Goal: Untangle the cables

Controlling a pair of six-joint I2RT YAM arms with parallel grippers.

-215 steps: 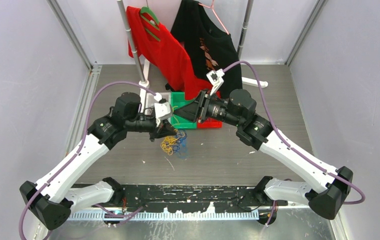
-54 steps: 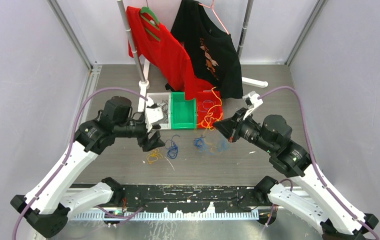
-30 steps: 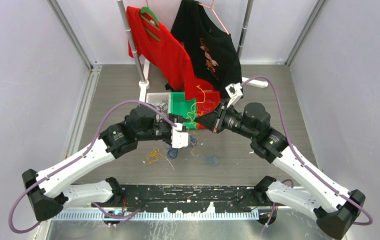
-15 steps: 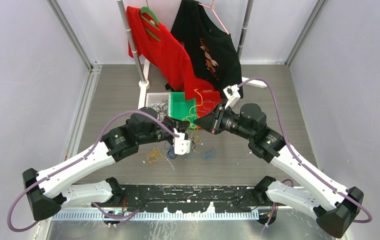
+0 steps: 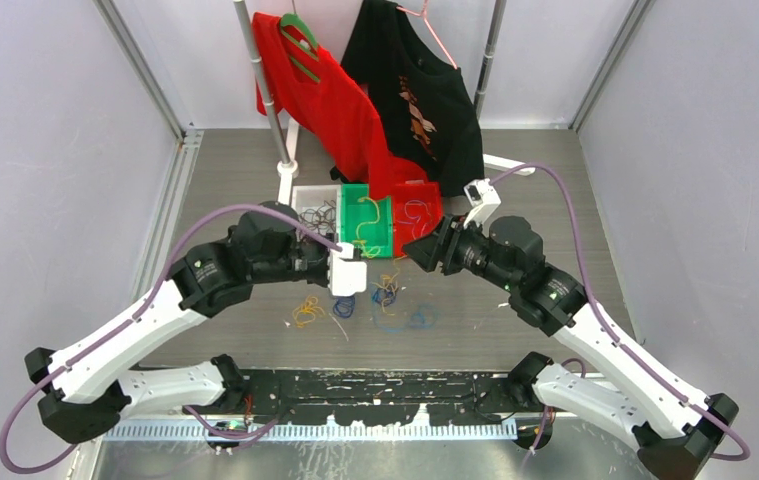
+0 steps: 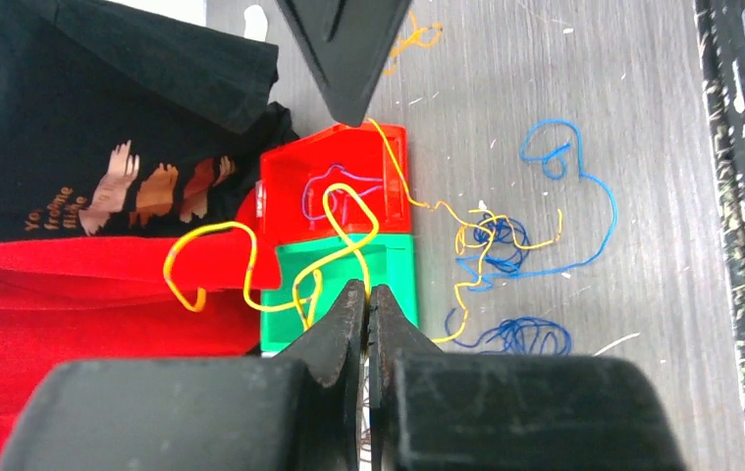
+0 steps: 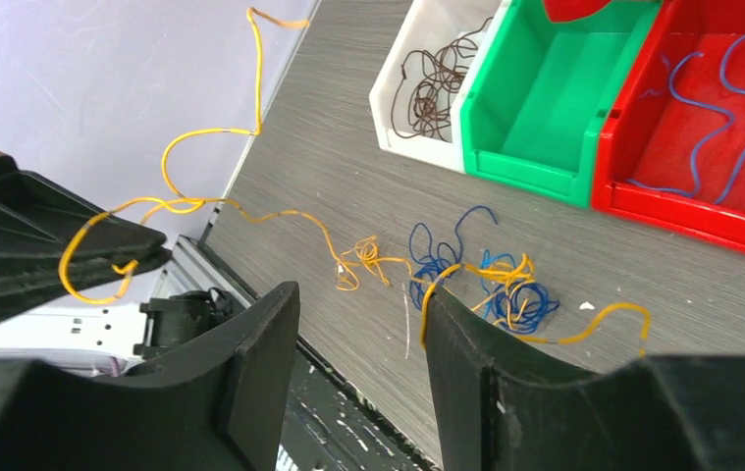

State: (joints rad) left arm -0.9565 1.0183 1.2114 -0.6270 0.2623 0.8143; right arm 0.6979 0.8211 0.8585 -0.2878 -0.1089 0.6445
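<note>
Mid-separation: your left gripper (image 6: 366, 290) is clamped on the yellow wire (image 6: 213, 227); right gripper (image 7: 358, 324) stands apart; tangled cables (image 5: 387, 293) lie at 6 o'clock of the green bin (image 5: 348, 236); next, draw that strand free slowly.

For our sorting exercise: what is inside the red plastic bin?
Thin blue wire strands lie inside the red plastic bin. The green bin's back end is partly covered by the hanging red shirt.

Loose blue and yellow cables (image 5: 387, 296) lie on the table (image 5: 245, 170) before a white bin (image 5: 299, 195), an empty green bin (image 5: 347, 226), and a red bin (image 5: 430, 215).
</note>
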